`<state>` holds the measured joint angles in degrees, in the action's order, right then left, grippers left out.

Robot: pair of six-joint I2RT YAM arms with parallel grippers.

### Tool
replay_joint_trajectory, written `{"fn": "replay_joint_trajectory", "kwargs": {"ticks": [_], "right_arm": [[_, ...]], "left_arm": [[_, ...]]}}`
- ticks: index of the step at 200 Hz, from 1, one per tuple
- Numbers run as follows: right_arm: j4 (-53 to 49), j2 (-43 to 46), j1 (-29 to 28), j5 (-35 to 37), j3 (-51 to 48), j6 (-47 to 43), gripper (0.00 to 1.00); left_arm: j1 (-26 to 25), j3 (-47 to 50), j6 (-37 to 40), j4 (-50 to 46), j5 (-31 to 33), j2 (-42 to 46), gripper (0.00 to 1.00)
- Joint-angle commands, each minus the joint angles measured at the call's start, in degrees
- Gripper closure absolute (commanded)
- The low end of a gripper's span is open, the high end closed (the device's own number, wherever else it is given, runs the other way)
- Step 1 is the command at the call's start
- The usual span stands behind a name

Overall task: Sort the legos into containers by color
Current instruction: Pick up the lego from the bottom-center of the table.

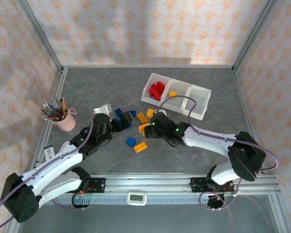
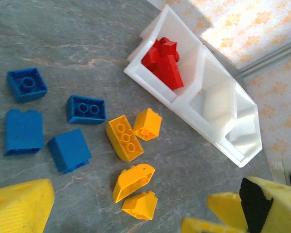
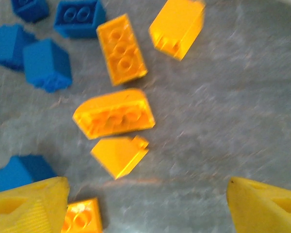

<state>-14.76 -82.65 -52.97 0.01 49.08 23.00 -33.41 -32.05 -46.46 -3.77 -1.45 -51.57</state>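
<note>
Sorting partway. White tray point(image 1: 196, 99) sits at back-right of table, three bays in a row. The red legos point(image 1: 157, 90) are piled in the bay nearest the loose pile. One orange lego point(image 1: 172, 93) is in the mid bay. I see no brick in the third bay, prob. reserved for blue.

Loose legos lie on table betw. the two arms, near tray but apart from it. Blue group point(image 2: 23, 131) is on the left-arm side, orange group point(image 2: 124, 138) on the tray side. All red I can see is in the tray, so red looks done (judgement).

R gripper point(image 3: 145, 194): jaws spread wide, nothing betw. them, hanging over the orange group. Right wrist view is blurred. Small orange wedge point(image 3: 119, 155) lies just ahead of the finger gap, w/ curved orange piece point(image 3: 114, 119) just beyond, nearly touching it. Wide spread makes sense: pieces crowd, and fingers need room to straddle one w/o nudging its neighbour. Likely step: pick next orange for mid bay.

L gripper point(image 2: 128, 206): jaws also apart, empty, held above table w/ its cam looking over both groups and tray. It sits on the blue side, so prob. assigned blue.

Risk: wedge has sloped faces and may squirt out of a pinch. Neighbour is close enough to get dragged.
</note>
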Motion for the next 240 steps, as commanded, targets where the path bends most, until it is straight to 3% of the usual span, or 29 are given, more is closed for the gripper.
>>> {"fn": "replay_joint_trajectory", "kwargs": {"ticks": [1,56,111,164,240], "right_arm": [[0.0,-0.32,-3.91,2.8,-0.82,4.79,0.14],[2.28,-8.06,-13.09,4.3,1.51,5.95,0.1],[0.69,-16.8,-15.5,7.27,7.05,3.32,0.14],[-2.43,-21.87,-15.5,11.44,9.81,3.13,0.22],[-2.73,-20.95,-15.5,10.89,8.95,4.08,0.45]], "left_arm": [[-0.25,1.49,-1.82,-3.21,3.66,2.69,0.01],[-0.17,2.87,-2.93,-6.55,7.01,6.45,0.01],[0.1,3.36,-2.95,-7.22,8.04,7.97,0.01],[0.27,3.86,-2.45,-6.43,7.87,7.89,0.01],[0.54,3.15,-2.3,-5.46,6.71,7.28,0.01]]}}
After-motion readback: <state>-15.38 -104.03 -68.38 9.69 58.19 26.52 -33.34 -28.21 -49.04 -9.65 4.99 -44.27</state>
